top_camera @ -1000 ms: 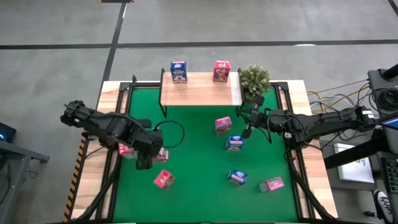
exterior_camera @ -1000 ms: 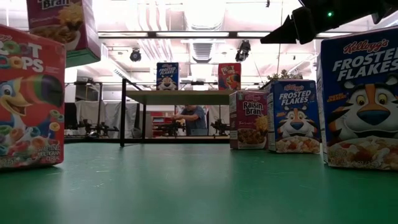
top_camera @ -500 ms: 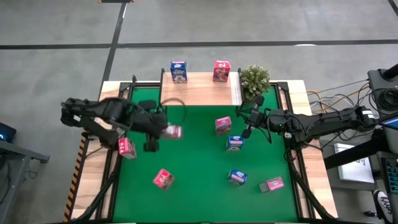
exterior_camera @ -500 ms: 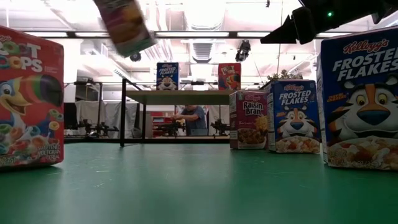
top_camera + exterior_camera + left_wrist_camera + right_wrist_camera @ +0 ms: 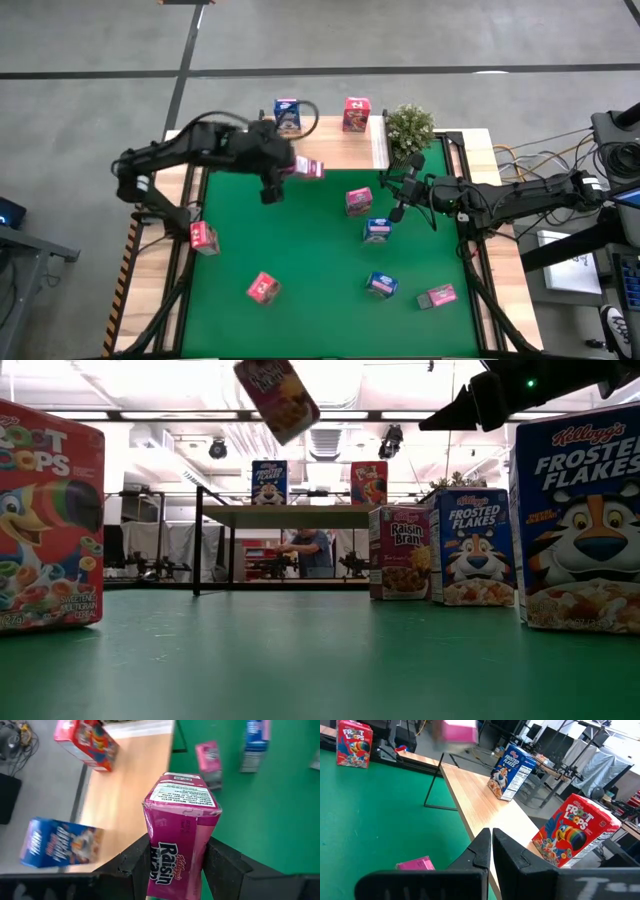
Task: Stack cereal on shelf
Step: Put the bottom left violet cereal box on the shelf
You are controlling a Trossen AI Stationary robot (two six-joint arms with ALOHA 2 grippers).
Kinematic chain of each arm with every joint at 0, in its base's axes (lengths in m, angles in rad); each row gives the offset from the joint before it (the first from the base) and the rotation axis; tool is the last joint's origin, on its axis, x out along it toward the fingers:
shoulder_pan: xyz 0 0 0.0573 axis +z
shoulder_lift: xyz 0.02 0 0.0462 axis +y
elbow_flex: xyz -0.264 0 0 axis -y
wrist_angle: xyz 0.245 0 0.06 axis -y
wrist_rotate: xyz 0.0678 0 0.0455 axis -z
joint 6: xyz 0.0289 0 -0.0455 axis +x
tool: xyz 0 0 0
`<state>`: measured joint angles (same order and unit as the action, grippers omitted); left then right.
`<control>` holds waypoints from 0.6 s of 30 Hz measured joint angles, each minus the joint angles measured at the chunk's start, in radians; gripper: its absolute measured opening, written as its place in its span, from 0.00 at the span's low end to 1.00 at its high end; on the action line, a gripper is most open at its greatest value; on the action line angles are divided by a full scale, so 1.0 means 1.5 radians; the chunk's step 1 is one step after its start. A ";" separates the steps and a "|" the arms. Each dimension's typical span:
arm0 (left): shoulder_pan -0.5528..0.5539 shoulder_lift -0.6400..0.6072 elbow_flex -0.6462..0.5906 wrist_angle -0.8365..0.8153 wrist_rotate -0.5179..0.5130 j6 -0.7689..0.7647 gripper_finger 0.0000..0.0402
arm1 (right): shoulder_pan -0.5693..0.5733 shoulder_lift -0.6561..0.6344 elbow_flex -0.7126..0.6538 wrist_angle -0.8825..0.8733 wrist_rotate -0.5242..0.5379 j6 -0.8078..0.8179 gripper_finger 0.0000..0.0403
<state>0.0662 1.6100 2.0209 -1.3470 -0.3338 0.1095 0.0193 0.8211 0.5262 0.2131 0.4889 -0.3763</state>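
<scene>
The left gripper (image 5: 292, 168), fingers clamped on a Raisin Bran box (image 5: 179, 837), has carried it up to the shelf (image 5: 330, 150)'s front edge, ready for placing; the right gripper (image 5: 398, 190) waits clenched beside the shelf.

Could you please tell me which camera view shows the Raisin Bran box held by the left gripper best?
The left wrist view: the Raisin Bran box is large in it, label readable, clamped in the left gripper. The high view shows it small, at the shelf edge; the low view shows it tilted overhead; the right wrist view, a pink blur.
</scene>
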 joint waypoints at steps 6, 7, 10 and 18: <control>0.082 0.115 0.136 -0.034 0.072 0.072 0.35 | 0.000 0.000 0.000 0.000 0.000 0.000 0.02; 0.095 0.136 0.162 -0.054 0.078 0.084 0.35 | 0.000 0.000 0.000 0.000 0.000 0.000 0.02; 0.133 0.192 0.225 -0.097 0.078 0.108 0.35 | 0.000 0.000 0.000 -0.001 0.000 0.000 0.02; 0.212 0.200 0.149 -0.036 0.078 0.139 0.35 | 0.000 0.000 0.000 -0.007 0.000 -0.004 0.02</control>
<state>0.3839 1.9108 2.2444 -1.4015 -0.2173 0.3182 0.0193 0.8207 0.5262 0.2032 0.4889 -0.3820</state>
